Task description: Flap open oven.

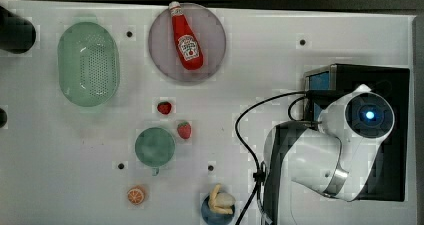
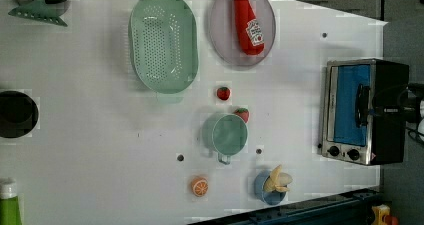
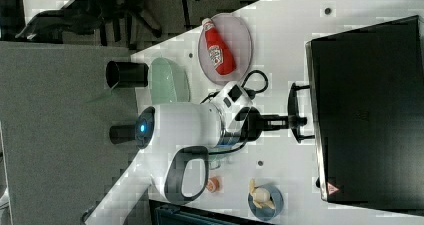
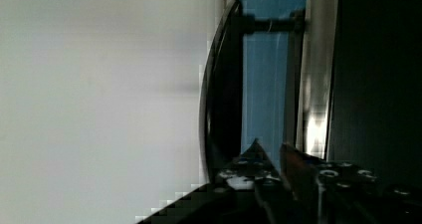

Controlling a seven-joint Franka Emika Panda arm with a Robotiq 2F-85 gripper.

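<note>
Nearby, ketchup bottle (image 1: 186, 37) and strawberries (image 1: 164, 107) are left of the oven (image 2: 362, 110).

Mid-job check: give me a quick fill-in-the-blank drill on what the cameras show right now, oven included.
1. The ketchup bottle lies on a round ____.
2. The oven door's glass is tinted ____.
3. In the right view, the gripper is at the oven door's ____.
4. The banana sits in a small ____ bowl.

Missing words: plate; blue; handle; blue
</note>
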